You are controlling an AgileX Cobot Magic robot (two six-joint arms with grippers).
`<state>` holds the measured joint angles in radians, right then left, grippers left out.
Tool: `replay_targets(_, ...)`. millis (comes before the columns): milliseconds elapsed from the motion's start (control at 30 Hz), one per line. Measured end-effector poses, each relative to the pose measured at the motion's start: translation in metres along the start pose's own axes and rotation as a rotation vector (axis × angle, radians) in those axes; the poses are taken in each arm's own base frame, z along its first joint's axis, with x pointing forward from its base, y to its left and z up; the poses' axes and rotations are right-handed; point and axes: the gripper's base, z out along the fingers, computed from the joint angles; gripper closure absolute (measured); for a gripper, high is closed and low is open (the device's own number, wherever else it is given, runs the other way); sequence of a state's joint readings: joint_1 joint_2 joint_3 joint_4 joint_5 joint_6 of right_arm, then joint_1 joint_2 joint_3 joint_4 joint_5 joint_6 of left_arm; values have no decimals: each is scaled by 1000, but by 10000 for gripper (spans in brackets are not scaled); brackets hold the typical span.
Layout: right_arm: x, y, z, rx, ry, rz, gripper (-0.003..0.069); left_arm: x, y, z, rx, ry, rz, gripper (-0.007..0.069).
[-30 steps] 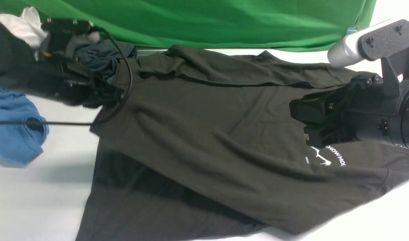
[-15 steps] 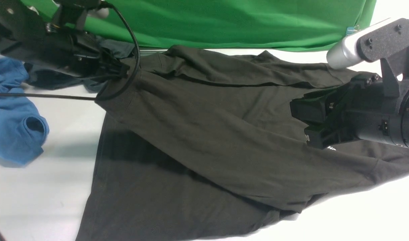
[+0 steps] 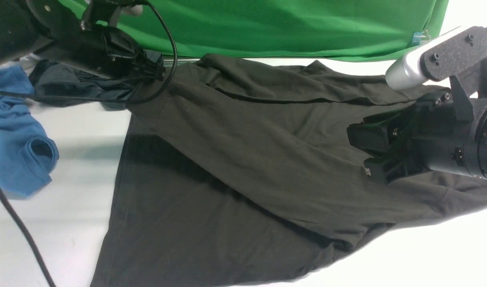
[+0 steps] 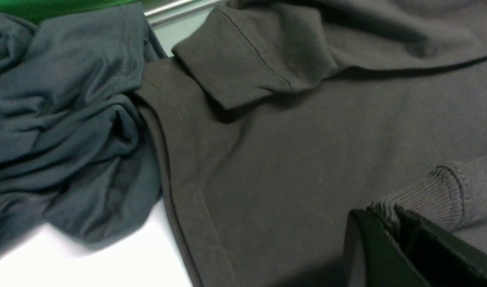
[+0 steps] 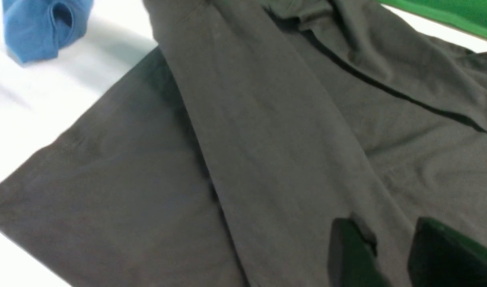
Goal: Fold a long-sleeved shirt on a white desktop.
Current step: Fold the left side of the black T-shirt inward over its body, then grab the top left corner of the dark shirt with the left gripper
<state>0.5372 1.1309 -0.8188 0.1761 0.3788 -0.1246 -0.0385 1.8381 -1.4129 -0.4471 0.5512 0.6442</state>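
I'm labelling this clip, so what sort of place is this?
Probably a robot lab or recording setup: a green cloth backdrop hangs behind the white desktop, and a robot arm reaches over the long-sleeved shirt.

Premises: a robotics test lab or recording bay. Grounds: a green cloth backdrop (image 3: 267, 28) hangs as a curtain behind a plain white desktop (image 3: 48, 223). A black left arm (image 3: 68, 44) and right arm (image 3: 458, 151) reach over it, the right carrying a silver cylindrical unit (image 3: 403, 71) on a bracket. A loose black cable (image 3: 20, 231) trails across the top. A long-sleeved shirt (image 3: 235, 159), a blue garment (image 3: 16, 147) and a slate-grey garment (image 3: 68, 85) lie unsorted on it.
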Motion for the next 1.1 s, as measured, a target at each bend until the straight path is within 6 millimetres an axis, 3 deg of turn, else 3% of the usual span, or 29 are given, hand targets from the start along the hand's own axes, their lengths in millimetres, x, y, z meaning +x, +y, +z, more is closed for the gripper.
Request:
replay_targets(200, 4, -18, -1, 61, 44, 44, 417, 6, 1, 11, 13, 37, -55, 518)
replay_targets(400, -3, -44, -7, 140, 114, 134, 379, 6, 1, 10, 15, 44, -105, 272)
replay_targets(433, -8, -51, -9, 157, 129, 151, 351, 3, 0, 9, 20, 50, -134, 190)
replay_targets(467, -12, -57, -10, 173, 131, 168, 326, 0, 0, 6, 24, 52, -152, 120)
replay_targets(600, -20, -61, -8, 180, 121, 210, 272, -21, 1, -5, 48, 50, -240, -35)
replay_targets(767, -20, -60, -3, 169, 132, 235, 265, -52, 6, -5, 69, 19, -292, -68)
replay_targets(967, -20, -60, -3, 165, 134, 232, 265, -45, 14, 49, 113, 118, -460, -65)
replay_targets(1100, -20, -60, -3, 164, 137, 233, 265, -35, 15, 72, 126, 151, -545, -37)
